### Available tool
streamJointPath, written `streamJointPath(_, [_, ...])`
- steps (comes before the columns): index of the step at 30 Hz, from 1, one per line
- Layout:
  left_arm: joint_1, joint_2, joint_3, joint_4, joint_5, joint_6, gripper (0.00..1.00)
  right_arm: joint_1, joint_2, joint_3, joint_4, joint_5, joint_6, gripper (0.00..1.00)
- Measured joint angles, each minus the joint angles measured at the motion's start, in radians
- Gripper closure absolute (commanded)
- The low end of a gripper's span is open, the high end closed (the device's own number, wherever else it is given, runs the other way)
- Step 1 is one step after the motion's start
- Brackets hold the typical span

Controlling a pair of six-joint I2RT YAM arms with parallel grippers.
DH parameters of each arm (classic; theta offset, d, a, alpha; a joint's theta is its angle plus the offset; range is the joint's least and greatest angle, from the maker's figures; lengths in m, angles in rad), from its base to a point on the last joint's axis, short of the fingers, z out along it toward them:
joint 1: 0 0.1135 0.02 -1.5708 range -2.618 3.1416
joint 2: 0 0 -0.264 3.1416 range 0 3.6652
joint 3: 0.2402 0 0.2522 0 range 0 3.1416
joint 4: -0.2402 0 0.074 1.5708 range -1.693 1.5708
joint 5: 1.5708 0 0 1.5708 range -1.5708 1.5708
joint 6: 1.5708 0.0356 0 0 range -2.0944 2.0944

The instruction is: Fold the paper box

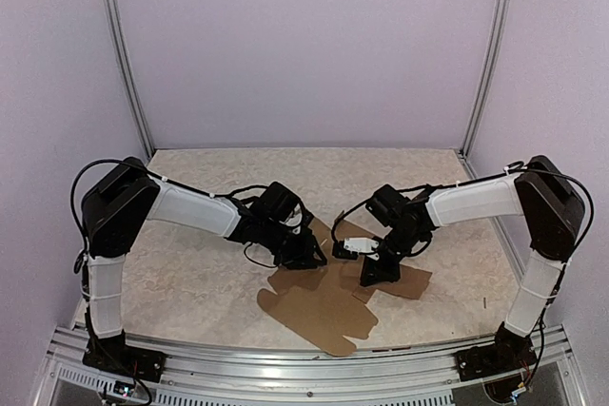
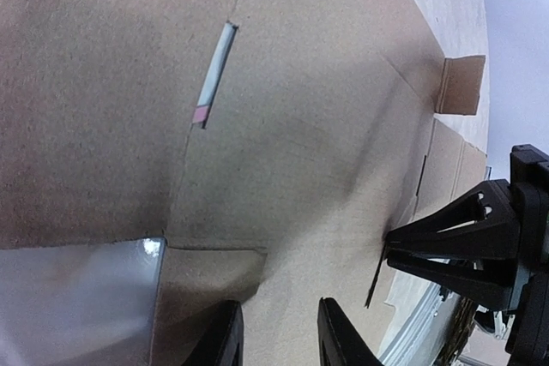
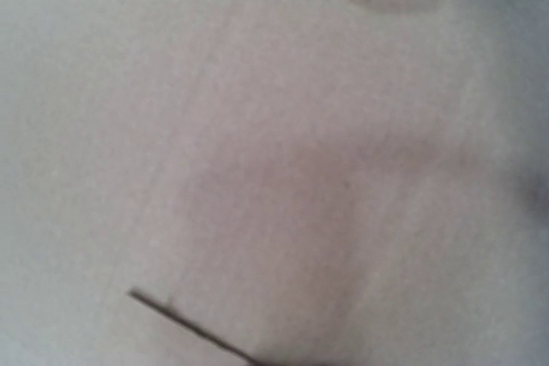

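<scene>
The paper box (image 1: 319,306) lies as a flat brown cardboard sheet on the table, near its front edge. My left gripper (image 1: 309,254) points down at the sheet's far left part. In the left wrist view the paper box (image 2: 300,126) fills the frame, and the left gripper (image 2: 279,340) stands mostly shut just over it, with nothing between its fingers. My right gripper (image 1: 379,271) points down onto the sheet's right part. The same gripper (image 2: 390,250) shows in the left wrist view with its fingers together, tips at a cut in the card. The right wrist view is a blurred close-up of the paper box (image 3: 274,169).
The table (image 1: 190,282) has a pale speckled top inside plain walls. An aluminium rail (image 1: 304,368) runs along the near edge by the arm bases. A narrow slot (image 2: 214,75) and a small raised tab (image 2: 461,83) mark the sheet.
</scene>
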Motion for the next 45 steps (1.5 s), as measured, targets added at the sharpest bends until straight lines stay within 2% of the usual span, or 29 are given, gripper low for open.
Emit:
streamJointPath(9, [-0.014, 0.026, 0.079, -0.113, -0.047, 0.056, 0.71, -0.006, 0.002, 0.0, 0.001, -0.009, 0.01, 0.89])
streamJointPath(23, [-0.019, 0.027, 0.082, -0.116, -0.064, 0.075, 0.7, -0.008, 0.0, 0.004, -0.003, -0.008, 0.023, 0.89])
streamJointPath(28, [-0.027, 0.027, 0.082, -0.092, -0.079, 0.09, 0.66, -0.024, -0.013, 0.027, -0.037, 0.009, 0.035, 0.82])
streamJointPath(30, [-0.039, 0.021, 0.083, -0.09, -0.104, 0.11, 0.62, -0.05, -0.023, 0.059, -0.087, 0.029, 0.038, 0.76])
streamJointPath(31, [-0.045, 0.017, 0.088, -0.099, -0.12, 0.122, 0.59, -0.068, -0.034, 0.087, -0.119, 0.039, 0.036, 0.69])
streamJointPath(32, [-0.051, 0.011, 0.098, -0.119, -0.138, 0.137, 0.54, -0.084, -0.05, 0.116, -0.141, 0.048, 0.039, 0.56])
streamJointPath(33, [-0.057, 0.002, 0.111, -0.145, -0.161, 0.154, 0.11, -0.099, -0.071, 0.149, -0.161, 0.057, 0.039, 0.39])
streamJointPath(34, [-0.061, -0.01, 0.125, -0.17, -0.182, 0.174, 0.02, -0.114, -0.102, 0.187, -0.177, 0.069, 0.034, 0.08])
streamJointPath(35, [-0.065, -0.029, 0.144, -0.198, -0.208, 0.197, 0.01, -0.126, -0.139, 0.222, -0.187, 0.079, 0.035, 0.01])
streamJointPath(40, [-0.068, -0.214, 0.224, -0.266, -0.313, 0.302, 0.01, -0.18, -0.367, 0.311, -0.134, 0.161, 0.02, 0.0])
streamJointPath(45, [-0.032, -0.457, 0.242, -0.256, -0.433, 0.383, 0.01, -0.241, -0.608, 0.211, 0.06, 0.225, 0.04, 0.0])
